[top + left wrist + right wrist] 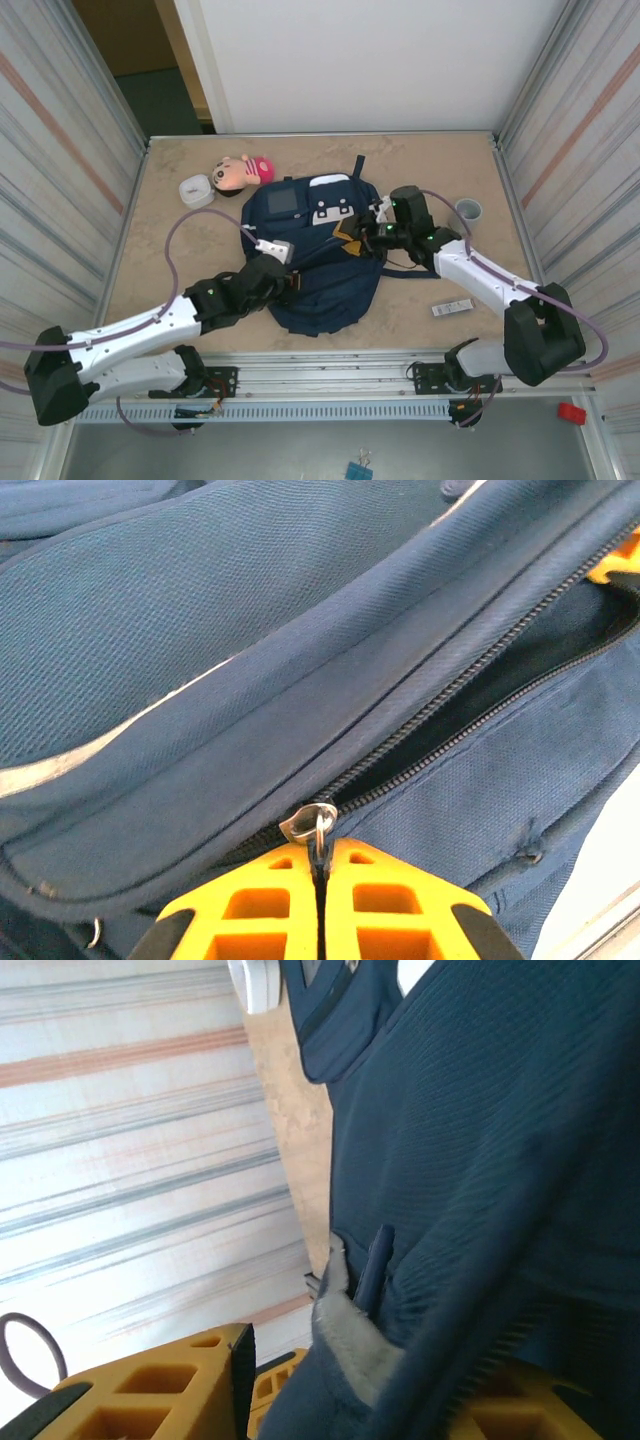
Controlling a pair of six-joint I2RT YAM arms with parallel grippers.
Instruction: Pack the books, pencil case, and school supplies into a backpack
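On the table (160, 280) the backpack (320, 290) lies flat in the middle, its white patch and grey panel toward the far edge. It is by far the biggest thing I have in view. My two arms reach in from the near edge, one on each side of it.

The left gripper (290, 282) sits at the pack's left flank. On its wrist camera the jaws of the gripper (320, 865) are pressed together, pinching the metal zip pull (308, 823). From there the zip (470, 700) runs up and right, its teeth parted over a dark gap in the blue fabric (200, 630).

The right gripper (362, 235) is at the pack's upper right side. On its wrist view the fingers (190, 1380) stand spread, with a fold of navy cloth (500, 1160) lying between them. The finger on the left of that view looks clear of the cloth. I cannot tell whether the other one presses on it.

Beyond the pack's far left corner lies a pink doll (243, 170), and just beside it a white rounded box (197, 190). A grey cup (468, 210) stands to the right of the pack, past the right arm. The slim white-and-black bar (452, 308) lies on the table near the front edge, to the right of the pack and apart from it.
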